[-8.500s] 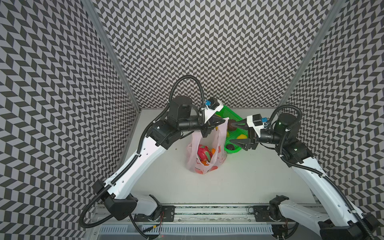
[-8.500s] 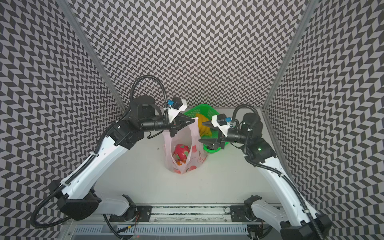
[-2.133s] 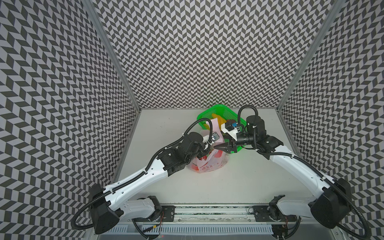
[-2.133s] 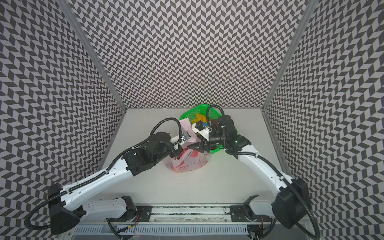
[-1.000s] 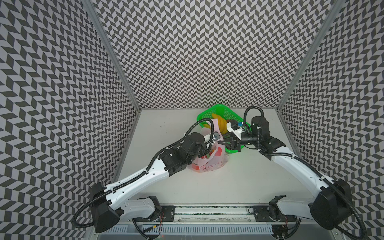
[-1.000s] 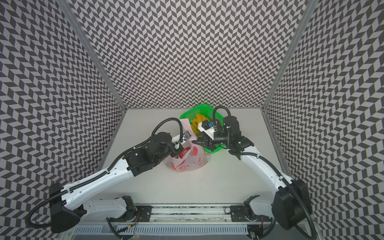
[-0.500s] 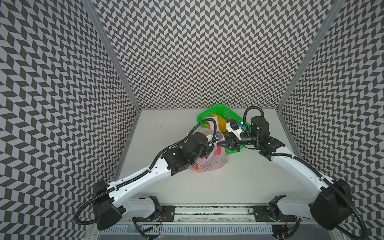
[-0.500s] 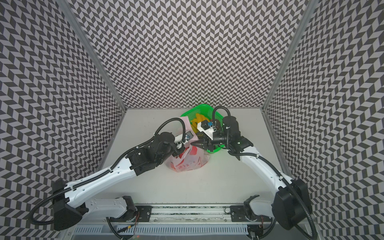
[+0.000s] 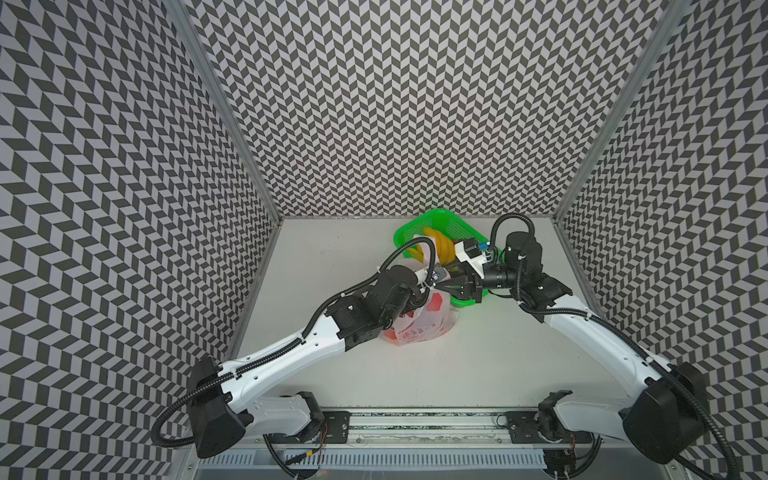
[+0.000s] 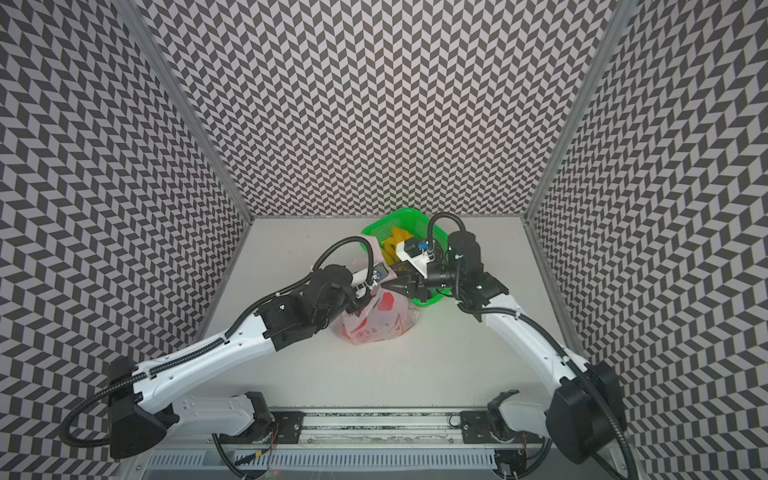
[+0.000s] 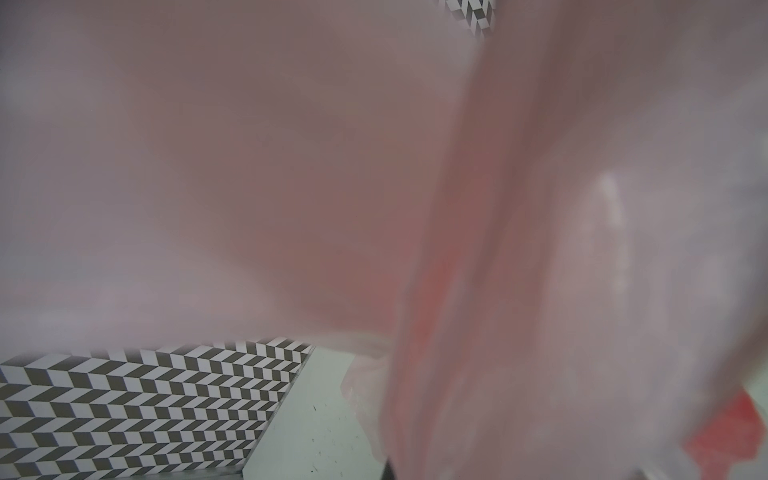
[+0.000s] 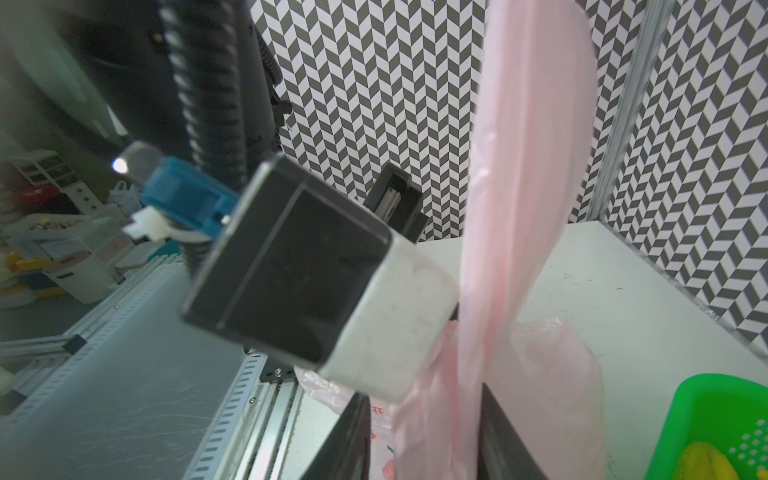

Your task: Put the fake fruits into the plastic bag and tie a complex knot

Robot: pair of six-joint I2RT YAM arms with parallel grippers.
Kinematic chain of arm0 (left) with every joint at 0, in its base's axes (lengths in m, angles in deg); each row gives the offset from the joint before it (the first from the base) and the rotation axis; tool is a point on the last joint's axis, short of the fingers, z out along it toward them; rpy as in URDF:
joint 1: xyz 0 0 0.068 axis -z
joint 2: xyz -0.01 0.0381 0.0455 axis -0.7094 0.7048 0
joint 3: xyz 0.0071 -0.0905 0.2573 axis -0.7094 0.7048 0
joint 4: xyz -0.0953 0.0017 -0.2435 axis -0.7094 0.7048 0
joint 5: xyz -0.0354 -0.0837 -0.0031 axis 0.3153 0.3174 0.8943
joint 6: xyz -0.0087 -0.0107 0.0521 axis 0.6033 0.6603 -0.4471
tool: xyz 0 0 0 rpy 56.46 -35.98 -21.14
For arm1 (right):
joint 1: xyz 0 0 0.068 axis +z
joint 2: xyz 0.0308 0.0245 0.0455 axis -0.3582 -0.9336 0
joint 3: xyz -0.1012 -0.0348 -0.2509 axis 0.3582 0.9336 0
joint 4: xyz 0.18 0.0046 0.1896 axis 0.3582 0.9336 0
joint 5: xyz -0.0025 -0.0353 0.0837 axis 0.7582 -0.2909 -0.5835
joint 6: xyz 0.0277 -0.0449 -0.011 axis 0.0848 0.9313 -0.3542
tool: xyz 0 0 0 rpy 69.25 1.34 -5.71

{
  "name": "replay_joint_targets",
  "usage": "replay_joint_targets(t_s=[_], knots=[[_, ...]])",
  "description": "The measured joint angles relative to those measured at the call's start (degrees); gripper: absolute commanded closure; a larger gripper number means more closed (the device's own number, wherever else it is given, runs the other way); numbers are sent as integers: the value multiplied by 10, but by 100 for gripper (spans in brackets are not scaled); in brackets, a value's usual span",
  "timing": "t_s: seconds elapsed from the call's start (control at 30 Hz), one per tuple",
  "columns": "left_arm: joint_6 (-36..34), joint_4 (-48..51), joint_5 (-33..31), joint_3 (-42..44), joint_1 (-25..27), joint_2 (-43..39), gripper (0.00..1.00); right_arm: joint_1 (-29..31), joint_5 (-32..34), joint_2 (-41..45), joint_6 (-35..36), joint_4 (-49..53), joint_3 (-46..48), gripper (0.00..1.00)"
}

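One pink plastic bag (image 9: pixel 419 328) is sitting mid-tabletop (image 9: pixel 478 365). Its handle strip (image 12: pixel 519 166) is rising between the parted fingers (image 12: pixel 503 440) of the right hand (image 10: pixel 386 284), coming from 3 o'clock. From 8 o'clock, the left hand (image 10: pixel 374 287) is pinching it shut. Bananas (image 9: pixel 440 249) are lying in the green basket (image 9: pixel 457 224) at 1 o'clock.

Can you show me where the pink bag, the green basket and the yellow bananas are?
pink bag (image 9: pixel 419 330), in a top view, on its printed front side.
green basket (image 9: pixel 457 226), in a top view, on its far mesh wall.
yellow bananas (image 9: pixel 444 248), in a top view, on the middle of the bunch.
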Motion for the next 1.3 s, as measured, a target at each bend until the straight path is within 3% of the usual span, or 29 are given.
replay_joint_targets(t_s=[0.17,0.23,0.4,0.57,0.77,0.9,1.03,1.2,1.3], knots=[[0,0,0,0,0,0,100,1,6,-2,-2,-1,0,100],[0,-1,2,0,0,-2,99,1,9,-3,0,0,0,100],[2,-2,14,0,0,-15,77,2,22,-3,6,2,0,100],[13,-2,59,1,-8,-55,62,2,35,-3,21,7,-2,100],[44,-11,181,10,-73,-141,55,3,48,-3,37,8,-4,100],[91,-34,283,10,-174,-174,56,3,51,-3,46,11,-4,100],[147,-54,393,6,-270,-159,53,6,52,-3,53,11,-4,100],[183,-74,521,7,-304,-125,34,10,52,-3,61,11,-4,100],[209,-105,596,10,-316,-118,34,10,52,-3,66,11,-4,100]])
